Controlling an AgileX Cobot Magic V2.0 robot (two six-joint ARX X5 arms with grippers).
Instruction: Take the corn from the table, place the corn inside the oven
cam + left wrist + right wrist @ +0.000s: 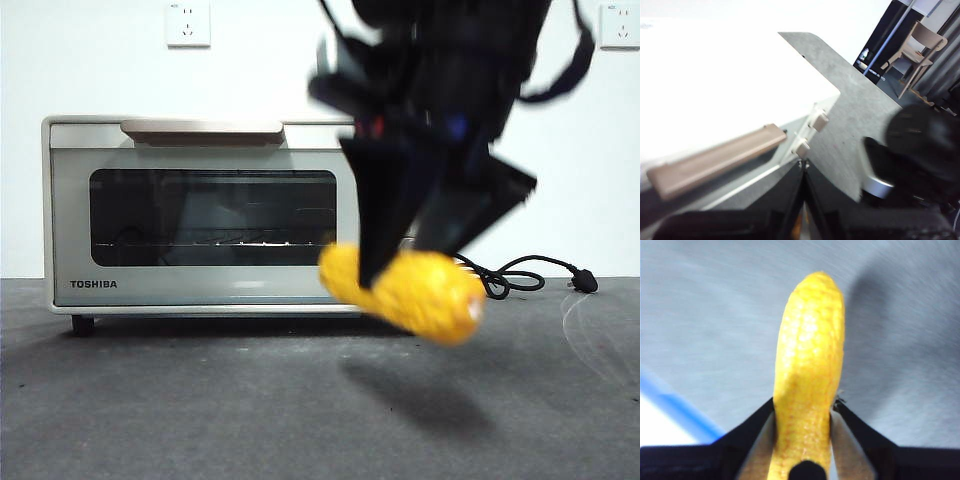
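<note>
Right gripper (420, 275), clamped on the corn (405, 290) at frame centre above the table (200, 400), risks striking the oven (200, 215) while its door sits closed.

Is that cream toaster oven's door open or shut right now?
Shut: the cream toaster oven's dark glass door sits flush, upright, its long handle at top.

Two white wall sockets, one (188, 22) above the cream appliance's left half and one (619, 24) high to its right; wooden chair (918, 49) on the floor, well apart from the same appliance, by a dark panel (885, 37).
</note>
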